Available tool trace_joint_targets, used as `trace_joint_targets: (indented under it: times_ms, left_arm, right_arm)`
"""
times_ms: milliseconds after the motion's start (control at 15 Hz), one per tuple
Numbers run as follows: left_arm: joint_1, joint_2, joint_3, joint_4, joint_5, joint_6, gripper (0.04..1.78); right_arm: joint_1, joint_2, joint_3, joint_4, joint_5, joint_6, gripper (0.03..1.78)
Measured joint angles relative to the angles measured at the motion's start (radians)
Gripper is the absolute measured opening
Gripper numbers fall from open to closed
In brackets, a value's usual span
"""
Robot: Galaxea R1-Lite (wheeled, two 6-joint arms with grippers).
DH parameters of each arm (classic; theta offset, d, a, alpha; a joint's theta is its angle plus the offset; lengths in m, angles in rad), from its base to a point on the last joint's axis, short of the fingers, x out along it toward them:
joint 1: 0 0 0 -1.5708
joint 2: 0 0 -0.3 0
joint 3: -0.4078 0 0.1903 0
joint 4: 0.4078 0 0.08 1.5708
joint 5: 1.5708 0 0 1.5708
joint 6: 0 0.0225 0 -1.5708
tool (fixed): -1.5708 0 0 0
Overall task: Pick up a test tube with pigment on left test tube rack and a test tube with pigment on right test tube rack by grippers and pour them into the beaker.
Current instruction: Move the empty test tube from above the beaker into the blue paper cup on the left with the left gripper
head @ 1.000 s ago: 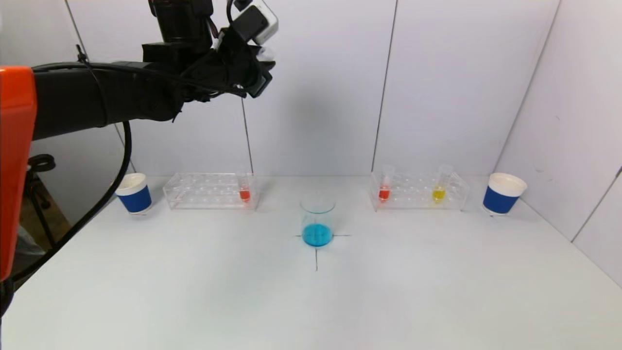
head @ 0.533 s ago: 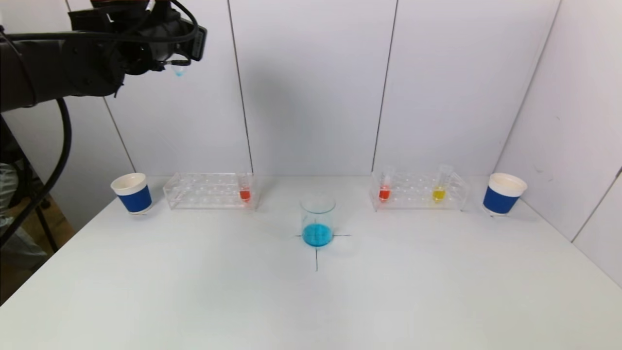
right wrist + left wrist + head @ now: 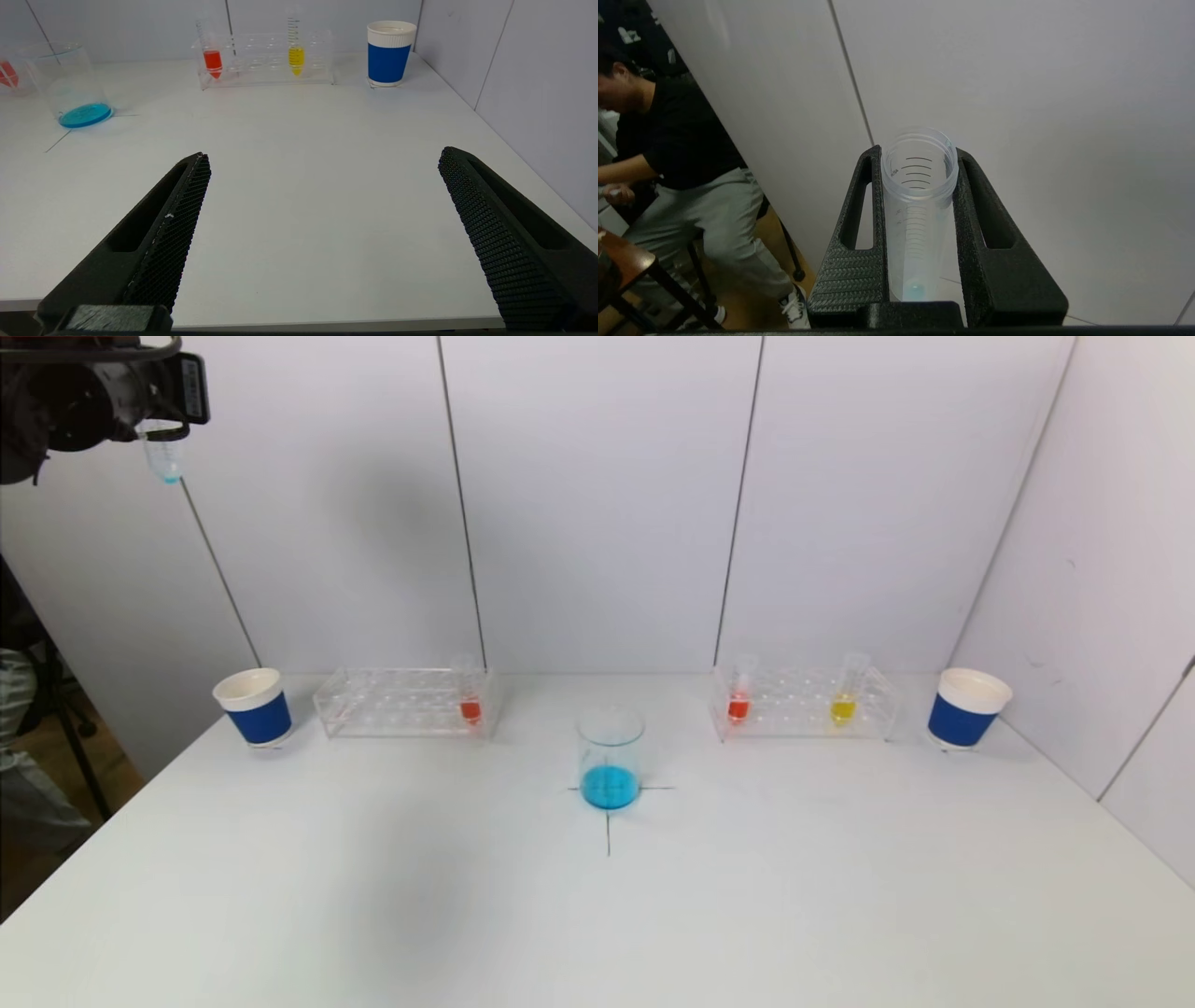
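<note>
My left gripper [image 3: 159, 425] is high at the far left, well above the table, shut on a nearly empty test tube [image 3: 164, 455] with a blue trace at its tip; the left wrist view shows the tube [image 3: 919, 205] upright between the jaws. The beaker [image 3: 611, 758] with blue liquid stands at the table's middle. The left rack [image 3: 401, 702] holds a red tube [image 3: 470, 700]. The right rack [image 3: 808, 702] holds a red tube [image 3: 739, 695] and a yellow tube [image 3: 845, 695]. My right gripper [image 3: 322, 161] is open and empty, low near the table's front edge, out of the head view.
A blue paper cup [image 3: 254, 707] stands left of the left rack, another blue cup [image 3: 966, 707] right of the right rack. White walls close the back and right. A person [image 3: 668, 186] sits beyond the table's left side.
My left arm has swung from above the table's middle far to the left and up, carrying the nearly empty tube. Nothing on the table has moved.
</note>
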State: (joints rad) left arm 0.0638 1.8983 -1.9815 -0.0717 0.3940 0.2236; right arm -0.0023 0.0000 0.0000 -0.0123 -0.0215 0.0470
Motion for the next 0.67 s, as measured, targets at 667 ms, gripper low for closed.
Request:
trace_joint_targets:
  times_ms: [667]
  left_arm:
    - [0.163, 0.060, 0.038, 0.054, -0.037, -0.181, 0.44]
  right_arm:
    - [0.000, 0.000, 0.000, 0.000, 0.000, 0.000, 1.77]
